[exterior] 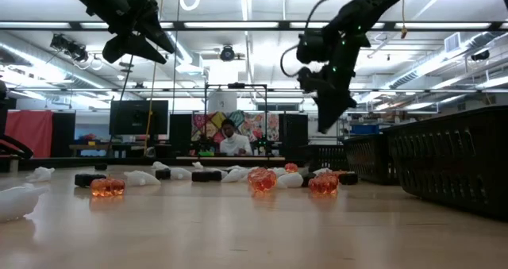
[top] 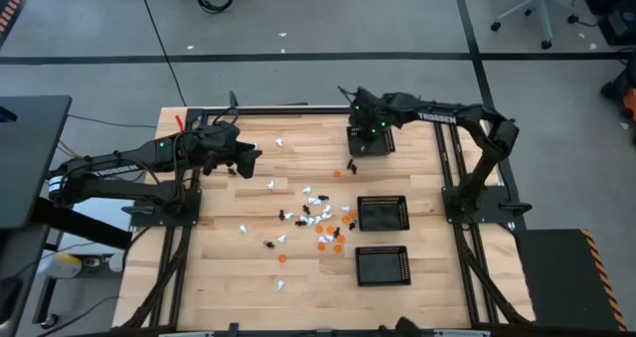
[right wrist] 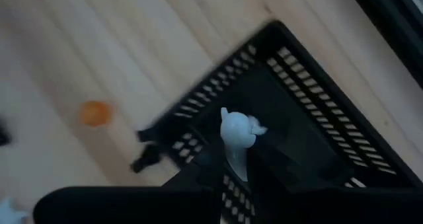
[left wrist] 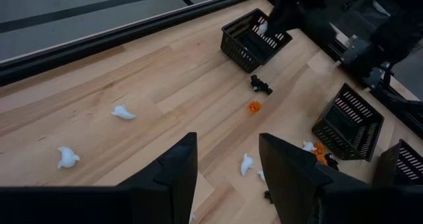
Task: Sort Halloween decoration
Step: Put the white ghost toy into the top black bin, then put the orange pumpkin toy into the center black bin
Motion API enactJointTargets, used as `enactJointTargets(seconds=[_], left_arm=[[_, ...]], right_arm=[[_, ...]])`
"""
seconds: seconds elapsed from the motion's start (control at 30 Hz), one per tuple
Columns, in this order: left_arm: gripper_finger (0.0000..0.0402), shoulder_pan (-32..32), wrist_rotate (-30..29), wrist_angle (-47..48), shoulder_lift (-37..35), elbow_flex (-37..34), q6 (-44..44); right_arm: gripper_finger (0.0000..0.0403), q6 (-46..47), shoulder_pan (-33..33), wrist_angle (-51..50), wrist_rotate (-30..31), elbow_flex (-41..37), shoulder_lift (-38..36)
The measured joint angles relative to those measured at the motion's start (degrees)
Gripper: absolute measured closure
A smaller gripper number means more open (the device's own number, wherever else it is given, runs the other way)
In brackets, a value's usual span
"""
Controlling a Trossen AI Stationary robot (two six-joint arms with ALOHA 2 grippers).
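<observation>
The Halloween decoration point(top: 318, 218) is a scatter of tiny white, orange and black figures lying on the wooden table's middle. My right gripper point(top: 364, 143) hangs over the black mesh tray point(right wrist: 317, 59) near the far edge, shut on one white figure point(right wrist: 236, 128). My left gripper point(left wrist: 228, 178) hovers open above the table's left part point(top: 243, 163), with nothing between its fingers. Under and ahead of it, white figures point(left wrist: 123, 112) lie on the wood. My right gripper pinches the white figure's lower end point(right wrist: 236, 159) between its two fingers. The fingers point steeply down from above. The figure sticks out past the fingertips, lifted clear, over the far tray's inside.
Two more black mesh trays point(top: 383, 213) point(top: 383, 265) stand right of the pile, toward the near edge. A black figure point(left wrist: 261, 85) and an orange one point(left wrist: 254, 106) lie between the far tray and the pile. Bare wood lies at the near left.
</observation>
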State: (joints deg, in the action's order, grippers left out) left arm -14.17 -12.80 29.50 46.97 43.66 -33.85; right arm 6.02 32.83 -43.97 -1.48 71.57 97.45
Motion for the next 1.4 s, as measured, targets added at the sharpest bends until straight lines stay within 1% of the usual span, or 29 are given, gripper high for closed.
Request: enactJointTargets(seconds=[0.23, 0.47, 0.63, 0.77, 0.87, 0.93, 1.03, 1.2, 1.33, 1.4], left_arm=[[0.023, -0.02, -0.02, -0.09, 0.01, 0.0, -0.53], [0.023, -0.02, -0.01, -0.04, -0.01, 0.0, -0.56], [0.023, -0.02, -0.02, 0.0, -0.02, 0.0, -0.56], [0.023, -0.02, -0.02, -0.02, -0.02, 0.0, -0.57], [0.023, -0.02, -0.02, 0.01, -0.02, 0.0, -0.55], [0.023, -0.02, -0.02, 0.03, -0.02, 0.0, -0.55], [0.023, -0.02, -0.02, 0.02, -0.02, 0.0, -0.55], [0.023, -0.02, -0.02, 0.01, -0.02, 0.0, -0.33], [0.023, -0.02, -0.02, 0.0, 0.0, 0.0, -0.31], [0.023, -0.02, -0.02, 0.0, -0.02, 0.0, -0.31]], right_arm=[[0.0345, 0.88, 4.79, -0.94, 0.24, 0.0, 2.97], [0.0331, 1.29, 6.44, -1.57, -2.39, 0.0, 7.8], [0.0292, 1.7, 6.83, -1.83, -3.21, 0.0, 8.4], [0.0256, 0.94, 6.79, -2.86, -3.38, 0.0, 7.66], [0.0238, -0.2, 6.55, -5.06, -4.13, 0.5, 6.53], [0.0233, -1.98, 5.18, -7.66, -2.65, 2.23, 5.45], [0.0232, -6.07, 1.16, -11.68, 0.18, 5.6, 4.22], [0.0234, -8.24, -6.33, -12.97, -0.37, 10.63, 3.97], [0.0235, -8.36, -11.96, -11.73, -0.98, 11.81, 4.0], [0.0235, -7.21, -13.74, -10.58, -2.54, 11.86, 4.29]])
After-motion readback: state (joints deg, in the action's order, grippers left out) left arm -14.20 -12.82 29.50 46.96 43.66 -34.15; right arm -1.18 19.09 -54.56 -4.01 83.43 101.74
